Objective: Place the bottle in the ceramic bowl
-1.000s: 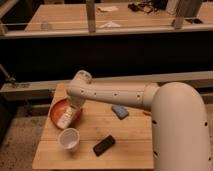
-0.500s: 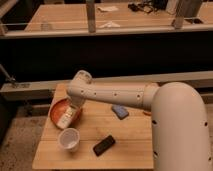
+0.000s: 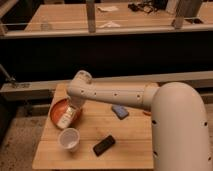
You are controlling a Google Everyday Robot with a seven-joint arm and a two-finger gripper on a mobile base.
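The robot's gripper (image 3: 70, 110) hangs over the ceramic bowl (image 3: 54, 111) at the left edge of a wooden table (image 3: 127, 134), its tip above the bowl's rim. The bottle (image 3: 65, 119), a small whitish cylinder, lies tilted within the bowl just below the gripper. From this angle it cannot be told whether the gripper clasps the bottle or stands loose above it. The bowl is shallow and round, glazed orange-red with a paler rim.

Behind the gripper, the smooth white arm (image 3: 115, 95), dotted with small dark holes, bends at a rounded joint and runs right to the robot's bulky white body (image 3: 177, 125), which fills the lower right of the view.

A white paper cup (image 3: 69, 139) stands upright just in front of the bowl, its mouth open to the camera. A flat black oblong object (image 3: 104, 145) lies at an angle near the table's front edge, to the right of the cup. A small blue object (image 3: 119, 111) rests further back, close under the arm.

The tabletop is pale planked wood with a matte grain and sits on a speckled floor (image 3: 15, 145). Behind it run a grey ledge (image 3: 150, 79) and a dark wall, and above those lie more wooden tabletops (image 3: 65, 17) divided by grey posts (image 3: 90, 15), with white papers (image 3: 107, 9) lying on them.
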